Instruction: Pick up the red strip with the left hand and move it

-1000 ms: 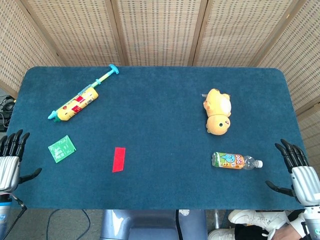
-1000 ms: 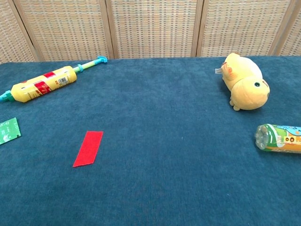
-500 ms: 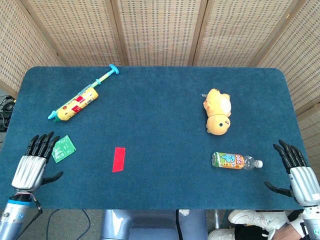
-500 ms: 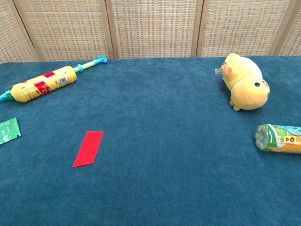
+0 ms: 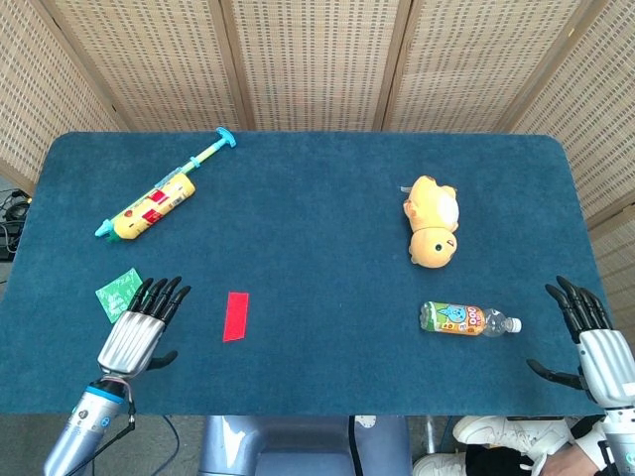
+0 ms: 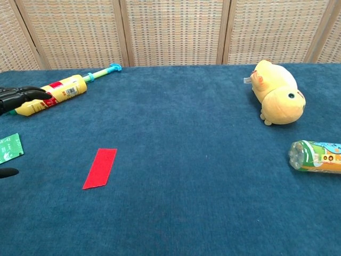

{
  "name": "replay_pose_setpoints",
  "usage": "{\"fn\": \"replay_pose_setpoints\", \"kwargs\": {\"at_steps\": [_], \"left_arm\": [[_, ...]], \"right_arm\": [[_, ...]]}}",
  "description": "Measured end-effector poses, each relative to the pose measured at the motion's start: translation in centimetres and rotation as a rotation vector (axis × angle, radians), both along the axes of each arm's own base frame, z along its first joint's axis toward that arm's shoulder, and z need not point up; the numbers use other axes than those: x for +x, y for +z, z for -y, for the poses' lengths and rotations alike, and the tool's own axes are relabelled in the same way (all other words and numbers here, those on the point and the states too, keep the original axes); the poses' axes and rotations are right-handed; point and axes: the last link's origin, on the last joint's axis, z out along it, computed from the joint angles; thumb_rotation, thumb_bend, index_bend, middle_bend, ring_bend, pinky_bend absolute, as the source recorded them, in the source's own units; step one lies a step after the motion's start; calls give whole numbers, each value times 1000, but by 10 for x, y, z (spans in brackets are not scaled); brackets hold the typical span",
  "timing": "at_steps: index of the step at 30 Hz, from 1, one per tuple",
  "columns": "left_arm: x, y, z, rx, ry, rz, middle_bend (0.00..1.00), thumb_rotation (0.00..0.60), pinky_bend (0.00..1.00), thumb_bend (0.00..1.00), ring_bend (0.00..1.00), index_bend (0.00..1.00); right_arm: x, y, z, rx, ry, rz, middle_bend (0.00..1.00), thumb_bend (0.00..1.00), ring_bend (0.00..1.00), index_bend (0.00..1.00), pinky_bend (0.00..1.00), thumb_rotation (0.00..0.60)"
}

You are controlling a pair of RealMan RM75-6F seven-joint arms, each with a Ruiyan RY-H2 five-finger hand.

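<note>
The red strip [image 5: 236, 315] [image 6: 100, 167] lies flat on the blue table, left of the middle and near the front edge. My left hand [image 5: 142, 326] hovers over the table just left of the strip, fingers spread and empty; the chest view catches only its dark fingertips [image 6: 21, 96] at the left border. My right hand [image 5: 593, 339] stays off the table's front right corner, fingers apart, holding nothing.
A green packet [image 5: 116, 293] lies beside my left hand. A yellow syringe toy [image 5: 154, 201] rests at the back left. A yellow plush [image 5: 433, 221] and a lying bottle [image 5: 464, 319] occupy the right side.
My left hand has moved rightward from the table's left edge past the green packet, toward the red strip. The right hand has barely moved.
</note>
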Motion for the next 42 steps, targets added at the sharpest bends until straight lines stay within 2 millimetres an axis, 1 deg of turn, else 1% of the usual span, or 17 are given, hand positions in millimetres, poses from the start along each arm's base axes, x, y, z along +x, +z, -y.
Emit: {"fn": "replay_pose_setpoints", "kwargs": {"at_steps": [2, 3, 5, 7, 11, 19, 25, 32, 42], "left_arm": [[5, -8, -2, -11, -2, -6, 0, 600, 0, 226, 0, 0], [7, -11, -2, -15, -3, -9, 0, 600, 0, 246, 0, 0], [12, -19, -4, -24, -6, -17, 0, 600, 0, 320, 0, 0], [15, -26, -6, -33, -8, -27, 0, 600, 0, 342, 0, 0], [21, -38, -8, -48, -5, -37, 0, 600, 0, 340, 0, 0], [21, -59, -14, -70, 27, -74, 0, 600, 0, 339, 0, 0], [21, -70, -18, -78, 52, -91, 0, 600, 0, 340, 0, 0], [22, -79, -19, -93, 71, -92, 0, 600, 0, 339, 0, 0], [30, -94, -23, -104, 77, -100, 0, 600, 0, 339, 0, 0]], "right_arm": [[0, 1, 0, 0, -1, 4, 0, 0, 0, 0, 0, 600], [-1, 1, 0, -1, -1, 6, 0, 0, 0, 0, 0, 600], [-1, 2, 0, -1, -2, 9, 0, 0, 0, 0, 0, 600], [-1, 2, 0, -1, -2, 12, 0, 0, 0, 0, 0, 600], [-2, 3, 1, -1, -3, 17, 0, 0, 0, 0, 0, 600], [-4, 5, 1, -2, -6, 26, 0, 0, 0, 0, 0, 600], [-4, 6, 2, 1, -7, 30, 0, 0, 0, 0, 0, 600], [-4, 6, 2, 2, -6, 35, 0, 0, 0, 0, 0, 600], [-5, 6, 2, 11, -3, 45, 0, 0, 0, 0, 0, 600]]}}
